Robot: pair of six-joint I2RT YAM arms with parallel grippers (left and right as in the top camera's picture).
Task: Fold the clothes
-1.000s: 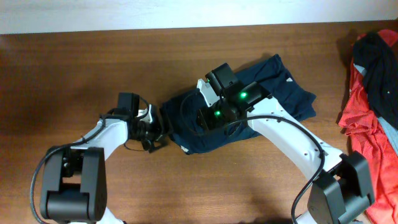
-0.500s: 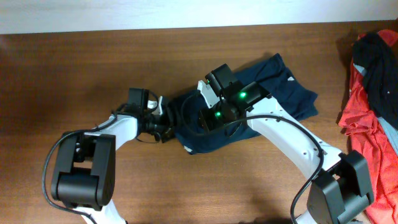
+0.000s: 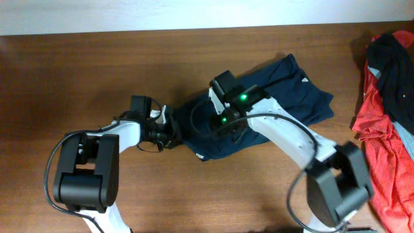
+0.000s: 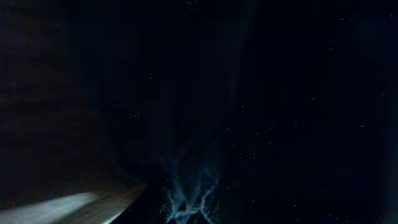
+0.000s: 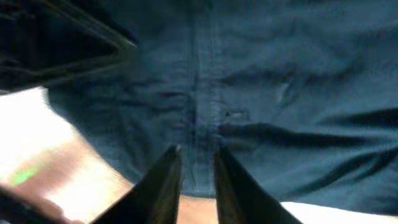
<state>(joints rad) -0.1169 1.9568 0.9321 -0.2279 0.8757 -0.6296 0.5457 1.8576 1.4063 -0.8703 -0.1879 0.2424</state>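
The clothes, dark navy shorts, lie rumpled at the middle of the wooden table. My left gripper is pushed into their left edge. The left wrist view is almost black, filled with navy cloth that puckers at the bottom centre; its fingers do not show. My right gripper is over the left part of the shorts. In the right wrist view its two dark fingers stand close together with a seam of the clothes between them, and the gripper is still closing.
A pile of red, black and grey garments lies at the table's right edge. The pale wall runs along the far side. Bare wood stretches left of the left arm and in front of the shorts.
The left gripper slid right into the shorts' left edge and closed down. The right gripper's fingers narrowed above the shorts, and its arm shifted slightly left.
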